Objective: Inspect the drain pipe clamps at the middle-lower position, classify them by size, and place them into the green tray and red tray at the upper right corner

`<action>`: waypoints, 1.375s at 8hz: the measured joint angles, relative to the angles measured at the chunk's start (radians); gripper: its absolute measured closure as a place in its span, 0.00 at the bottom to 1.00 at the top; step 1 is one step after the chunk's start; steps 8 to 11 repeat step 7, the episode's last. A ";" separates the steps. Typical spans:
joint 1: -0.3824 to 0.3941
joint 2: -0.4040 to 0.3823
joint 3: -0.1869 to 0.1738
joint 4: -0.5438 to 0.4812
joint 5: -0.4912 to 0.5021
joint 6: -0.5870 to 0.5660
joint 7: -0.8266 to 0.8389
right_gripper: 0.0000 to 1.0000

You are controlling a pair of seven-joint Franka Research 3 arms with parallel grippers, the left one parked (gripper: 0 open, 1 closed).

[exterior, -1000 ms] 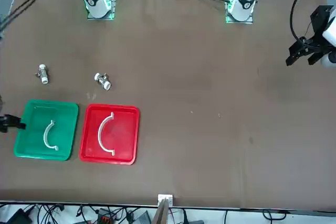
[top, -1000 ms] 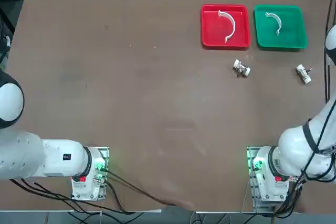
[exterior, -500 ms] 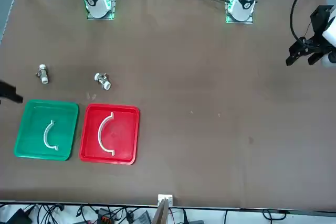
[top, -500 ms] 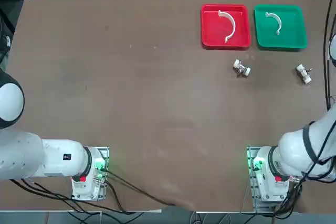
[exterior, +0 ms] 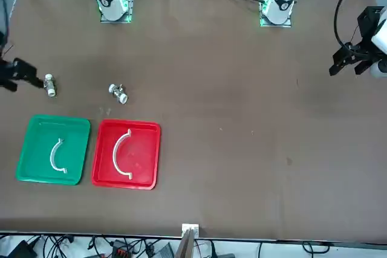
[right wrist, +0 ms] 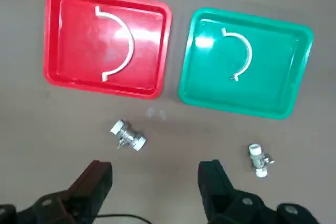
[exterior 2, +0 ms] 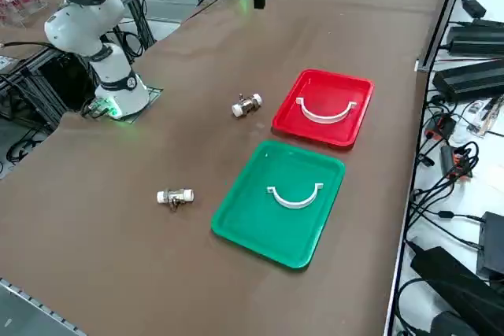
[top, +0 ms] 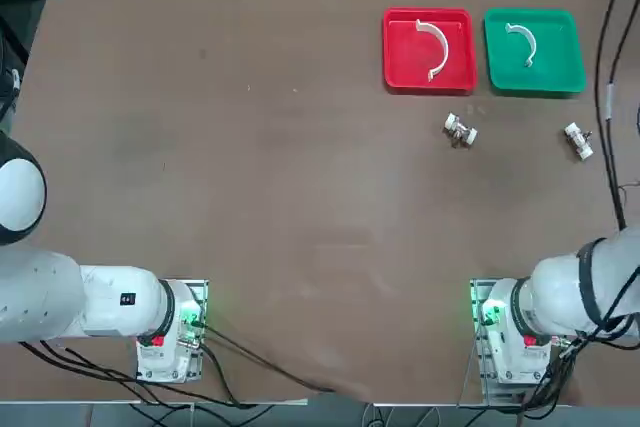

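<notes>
I have the right tool [right wrist: 155, 182] with its two dark fingers [right wrist: 97, 179] spread wide and nothing between them, hanging above the bare brown worktop [top: 250, 167] and looking down on both trays; in the front view it shows at the edge of the picture [exterior: 15, 74], just beside the outer white-and-metal fitting [exterior: 49, 85]. Taking the red tray [top: 429, 50] as my landmark: the nearest thing to the tool on the worktop is a small stubby fitting [top: 460, 130], lying on its side just off the red tray's robot-side edge, clear of the rim. The second fitting of the same kind [top: 578, 140] lies farther out, on the robot's right of the red tray and off the robot-side edge of the green tray [top: 534, 51]. The green tray sits just beside the red tray on that same right side, their rims close but apart, both flat on the worktop near its far edge. Inside the red tray lies the larger drain pipe clamp [top: 434, 48], a thin white half-ring, flat on the tray floor. The smaller drain pipe clamp [top: 523, 43] lies flat inside the green tray, near its middle. The worktop on the robot's left of the red tray carries nothing I can make out
</notes>
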 joint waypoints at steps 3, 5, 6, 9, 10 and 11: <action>0.095 -0.143 -0.072 -0.174 0.005 0.023 0.018 0.00; 0.095 -0.178 -0.090 -0.205 0.054 0.036 0.018 0.00; 0.095 -0.179 -0.092 -0.205 0.061 0.037 0.018 0.00; 0.095 -0.178 -0.093 -0.207 0.062 0.039 0.018 0.00; 0.095 -0.178 -0.093 -0.207 0.062 0.039 0.018 0.00; 0.095 -0.178 -0.093 -0.207 0.062 0.039 0.018 0.00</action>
